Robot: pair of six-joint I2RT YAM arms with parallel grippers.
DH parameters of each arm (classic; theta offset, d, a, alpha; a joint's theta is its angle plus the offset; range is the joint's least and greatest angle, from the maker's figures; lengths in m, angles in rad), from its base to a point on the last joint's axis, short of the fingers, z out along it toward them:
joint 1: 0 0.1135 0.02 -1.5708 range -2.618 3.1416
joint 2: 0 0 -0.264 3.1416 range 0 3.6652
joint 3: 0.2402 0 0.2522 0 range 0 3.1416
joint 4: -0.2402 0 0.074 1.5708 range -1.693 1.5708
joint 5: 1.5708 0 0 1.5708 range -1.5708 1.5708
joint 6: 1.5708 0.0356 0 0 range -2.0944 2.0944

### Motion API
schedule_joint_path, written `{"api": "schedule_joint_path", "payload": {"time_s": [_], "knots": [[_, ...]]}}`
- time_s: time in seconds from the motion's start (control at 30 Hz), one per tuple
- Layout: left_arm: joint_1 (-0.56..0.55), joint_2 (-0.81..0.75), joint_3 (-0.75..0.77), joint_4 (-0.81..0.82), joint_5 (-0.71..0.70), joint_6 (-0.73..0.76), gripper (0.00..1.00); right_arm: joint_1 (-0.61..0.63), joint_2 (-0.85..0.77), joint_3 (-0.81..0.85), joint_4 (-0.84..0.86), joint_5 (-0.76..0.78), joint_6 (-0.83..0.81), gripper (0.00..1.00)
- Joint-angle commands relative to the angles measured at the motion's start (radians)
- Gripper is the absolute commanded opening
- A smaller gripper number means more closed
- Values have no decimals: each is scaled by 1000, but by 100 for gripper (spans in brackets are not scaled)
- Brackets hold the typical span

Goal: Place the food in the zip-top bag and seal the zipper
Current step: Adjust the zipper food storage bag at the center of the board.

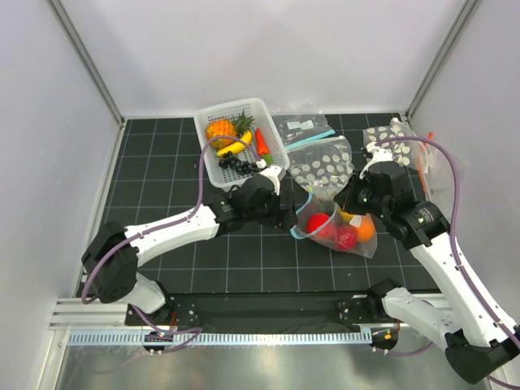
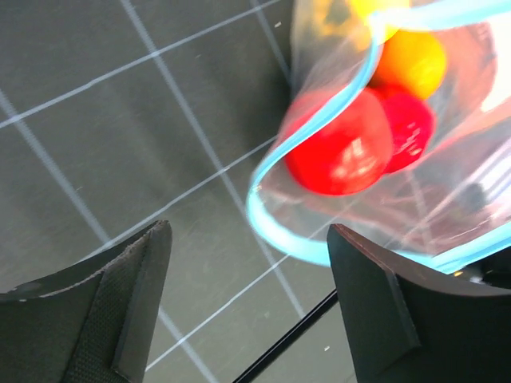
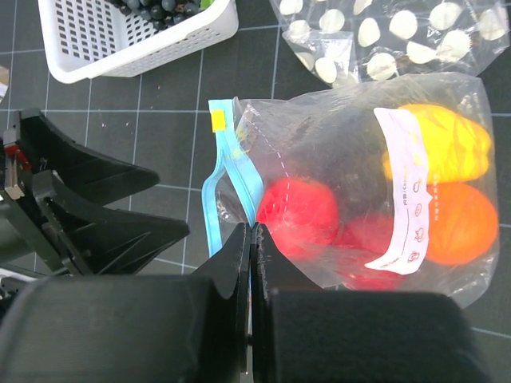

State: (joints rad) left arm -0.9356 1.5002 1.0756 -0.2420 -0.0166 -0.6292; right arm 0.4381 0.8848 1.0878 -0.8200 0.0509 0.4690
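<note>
red, orange and yellow toy fruits (image 3: pixel 299 211) inside clear floppy zip-top bag (image 3: pixel 319 128), teal-blue zipper strip (image 3: pixel 239 152) gaping
left gripper (image 2: pixel 249 231) wide, empty, beside mouth; right gripper (image 3: pixel 251 235) closed at bag edge

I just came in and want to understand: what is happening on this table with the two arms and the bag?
Two red apples, an orange and a yellow bell pepper, all toys, already lie inside the clear zip-top bag. The right hand is shut and appears to pinch the bag's edge beside the teal zipper. The left hand is open at the bag's mouth and holds nothing. The zipper bows apart, so the bag is not yet sealed.
</note>
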Motion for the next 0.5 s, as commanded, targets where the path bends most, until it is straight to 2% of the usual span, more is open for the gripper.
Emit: {"api": "schedule_joint_path", "payload": {"time_s": [0.0,0.03,0.17,0.27,0.4,0.43,0.47], "knots": [[-19,25,20,133,-5,-43,81,-1,-20,-6,61,-34,10,1],[-23,44,20,141,-17,-52,77,-1,-20,-9,64,-37,13,1],[-28,120,21,179,-31,-90,73,-1,-24,-5,56,-29,10,1],[-40,160,6,225,-34,-128,65,-2,-27,-3,52,-25,10,1],[-68,163,-9,270,-49,-142,24,-1,-32,0,38,-20,10,1],[-71,155,-8,262,-54,-136,2,-1,-35,-3,36,-23,11,1],[-71,126,0,251,-54,-132,0,-1,-38,-5,35,-25,14,1]]}}
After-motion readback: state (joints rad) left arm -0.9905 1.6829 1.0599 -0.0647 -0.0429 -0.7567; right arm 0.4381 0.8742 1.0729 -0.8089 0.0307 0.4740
